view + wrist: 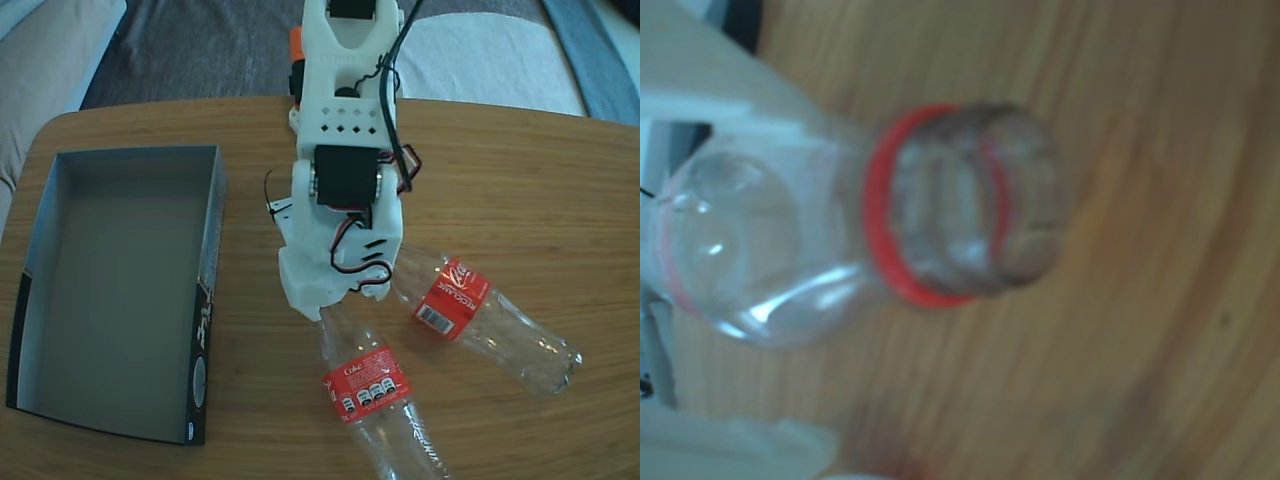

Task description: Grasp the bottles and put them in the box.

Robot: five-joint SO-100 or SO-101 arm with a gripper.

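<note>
Fixed view: arm hides bottle (375,395) neck; wrist view shows it between claw (730,290) fingers, grip uncertain.

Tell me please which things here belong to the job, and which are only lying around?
Belong to the job:
- near bottle, neck under the gripper
- far bottle, lying on the table
- box, nothing in it

Only lying around:
- grey cushions behind the table
</note>
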